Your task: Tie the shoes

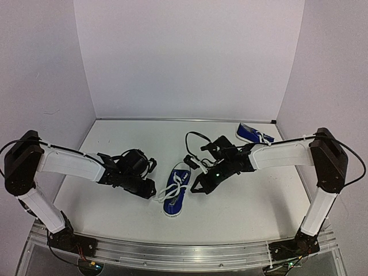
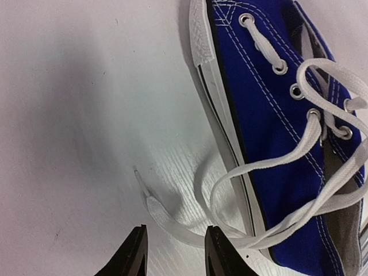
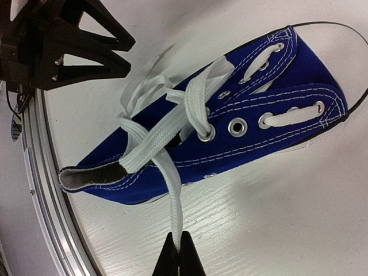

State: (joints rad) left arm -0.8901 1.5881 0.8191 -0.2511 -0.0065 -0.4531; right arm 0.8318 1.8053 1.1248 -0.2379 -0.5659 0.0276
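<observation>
One blue shoe (image 1: 174, 195) with white laces lies mid-table, between my two grippers. My left gripper (image 1: 152, 190) is just left of it, low over the table. In the left wrist view it (image 2: 172, 250) is open, and a loose lace end (image 2: 158, 215) lies on the table between its fingers, beside the shoe's white sole (image 2: 221, 115). My right gripper (image 1: 194, 188) is just right of the shoe. In the right wrist view it (image 3: 178, 256) is shut on the other lace (image 3: 172, 201), which runs taut across the shoe's (image 3: 241, 135) opening. The second shoe (image 1: 253, 134) lies at the back right.
A metal rail (image 1: 184, 250) runs along the near table edge and also shows in the right wrist view (image 3: 40, 190). White walls close in the table on three sides. A black cable (image 1: 192, 138) loops above the right arm.
</observation>
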